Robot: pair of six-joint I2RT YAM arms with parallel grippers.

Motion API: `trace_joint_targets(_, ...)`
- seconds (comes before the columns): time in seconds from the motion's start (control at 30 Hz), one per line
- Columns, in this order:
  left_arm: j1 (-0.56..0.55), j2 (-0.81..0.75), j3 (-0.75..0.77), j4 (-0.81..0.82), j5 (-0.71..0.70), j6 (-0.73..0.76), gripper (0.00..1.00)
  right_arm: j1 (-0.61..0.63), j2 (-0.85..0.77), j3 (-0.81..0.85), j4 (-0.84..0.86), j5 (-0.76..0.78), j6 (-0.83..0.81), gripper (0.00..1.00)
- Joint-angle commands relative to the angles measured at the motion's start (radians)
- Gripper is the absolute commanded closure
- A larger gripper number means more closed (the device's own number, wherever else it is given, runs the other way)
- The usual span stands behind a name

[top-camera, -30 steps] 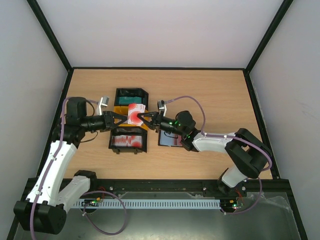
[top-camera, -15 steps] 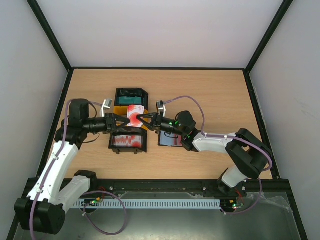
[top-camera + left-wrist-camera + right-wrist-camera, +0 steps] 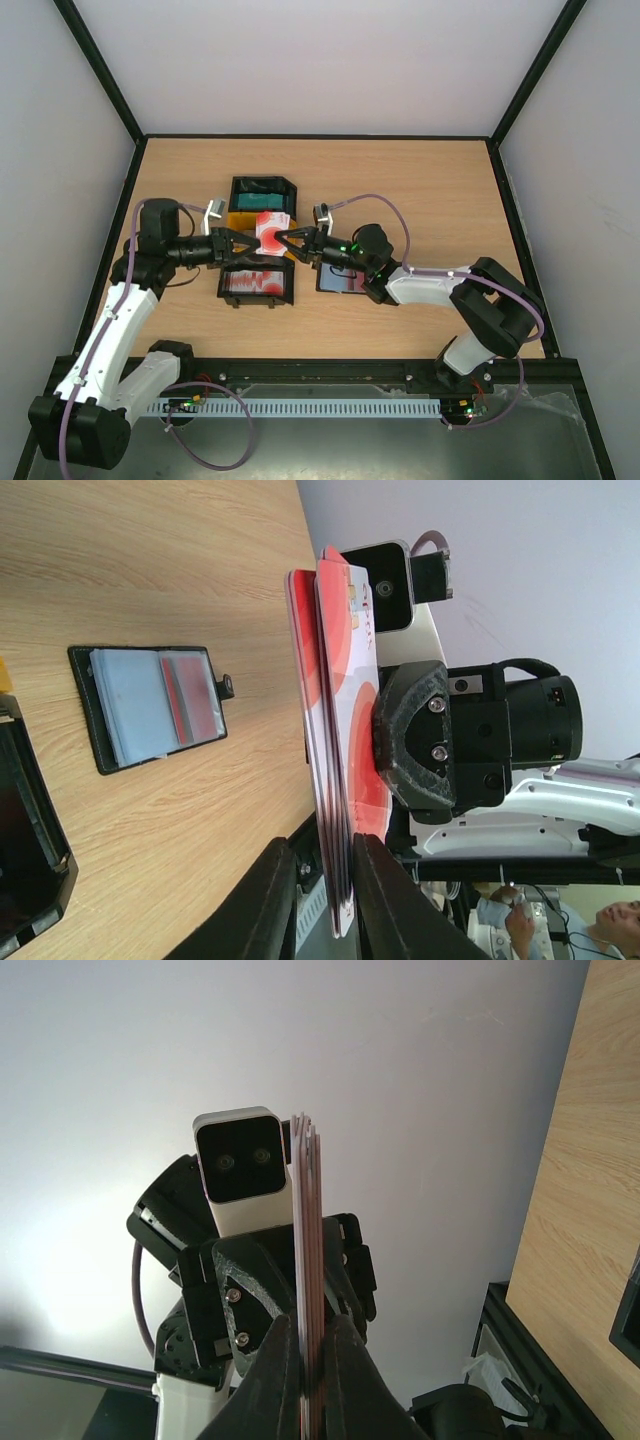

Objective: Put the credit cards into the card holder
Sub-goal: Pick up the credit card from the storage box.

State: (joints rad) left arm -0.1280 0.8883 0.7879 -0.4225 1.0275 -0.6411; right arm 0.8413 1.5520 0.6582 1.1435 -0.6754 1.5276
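A stack of red-and-white credit cards (image 3: 270, 230) hangs above the trays, held by my right gripper only. My left gripper (image 3: 252, 241) is partly open around its left edge, and in the left wrist view (image 3: 325, 860) the fingers flank the stack's edge. My right gripper (image 3: 286, 240) is shut on the opposite edge, and the right wrist view (image 3: 312, 1345) shows the cards (image 3: 306, 1220) upright between its fingers. The card holder (image 3: 338, 279) lies open on the table under the right arm. In the left wrist view, pale and red cards show in the card holder's (image 3: 150, 705) pockets.
Three trays sit below the grippers: a black one with teal cards (image 3: 262, 187) at the back, a yellow one (image 3: 238, 220) in the middle, and a black one with red-and-white cards (image 3: 258, 284) in front. Black frame rails border the table.
The left arm has shifted slightly and its fingers have closed a little around the stack. The cards and the right gripper stay in nearly the same place.
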Motion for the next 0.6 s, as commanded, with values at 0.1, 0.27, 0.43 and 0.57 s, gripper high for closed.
trace_joint_targets(0.1,0.008,0.011,-0.003,-0.079,-0.044,0.048,0.8,-0.004,-0.046,-0.006,0.149,0.009,0.016,0.98)
trace_joint_targets(0.27,-0.002,0.01,-0.028,-0.06,-0.024,0.035,0.79,-0.004,-0.034,-0.005,0.195,0.0,0.041,0.98)
trace_joint_targets(0.43,-0.002,0.016,-0.032,-0.075,-0.037,0.043,0.85,-0.004,-0.031,-0.012,0.244,-0.002,0.07,0.98)
trace_joint_targets(0.57,-0.002,0.016,-0.033,-0.076,-0.04,0.042,0.9,-0.004,-0.038,-0.017,0.24,0.003,0.068,0.98)
